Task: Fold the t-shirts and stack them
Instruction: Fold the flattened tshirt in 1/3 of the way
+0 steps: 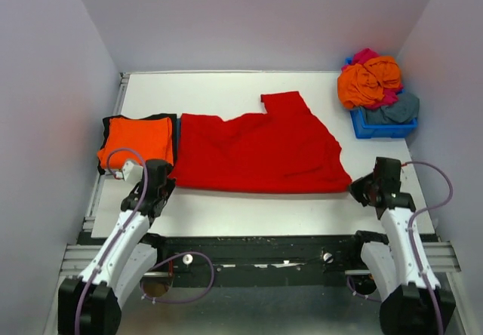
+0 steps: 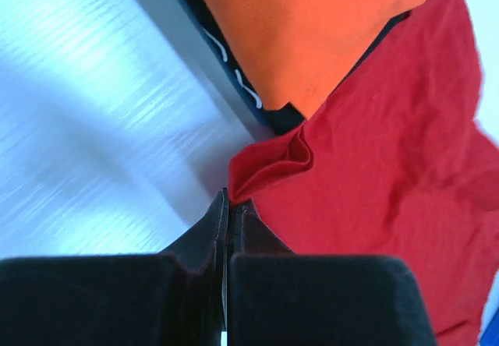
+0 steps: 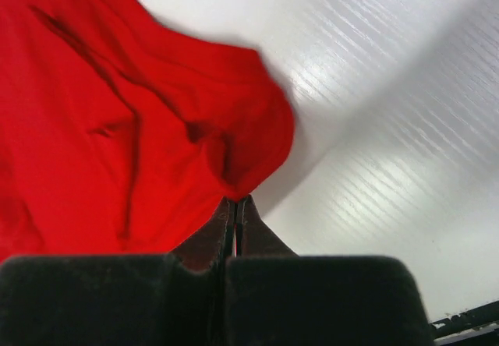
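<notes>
now the left claw and right claw each pinch a near corner of the red t-shirt.

Nothing readable can be made out here, tbh. No lettering or logo is seen on the red t-shirt, the orange t-shirt or the blue bin. A few white squiggles are spotted by the black t-shirt in the left wrist view, but they're too blurred to be read.
</notes>
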